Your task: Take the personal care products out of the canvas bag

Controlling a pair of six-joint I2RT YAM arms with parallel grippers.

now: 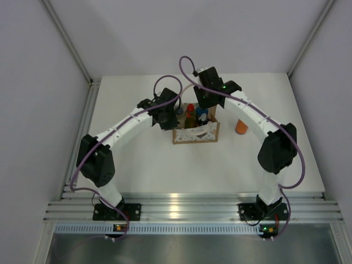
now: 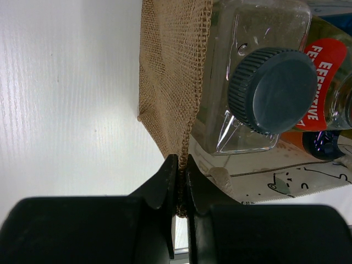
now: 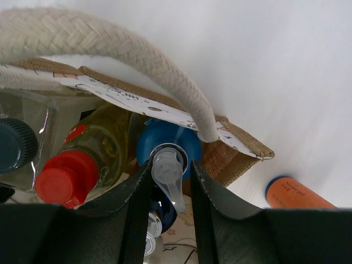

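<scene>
The tan canvas bag (image 1: 196,132) stands mid-table with bottles upright inside. My left gripper (image 2: 183,165) is shut on the bag's left woven edge (image 2: 170,66). Beside it stand a clear bottle with a dark cap (image 2: 272,91) and a yellow-green bottle with a red cap (image 3: 66,177). My right gripper (image 3: 170,175) reaches into the bag. Its jaws stand narrowly apart on either side of the clear pump head (image 3: 168,168) of a blue-capped bottle (image 3: 165,144). The left finger touches the pump and a thin gap shows at the right finger. One orange bottle (image 1: 241,127) stands on the table right of the bag.
A cream rope handle (image 3: 137,60) arches over the bag's mouth just above my right gripper. The white table (image 1: 165,170) is walled at the left, back and right. An aluminium rail (image 1: 187,209) runs along the near edge at the arm bases.
</scene>
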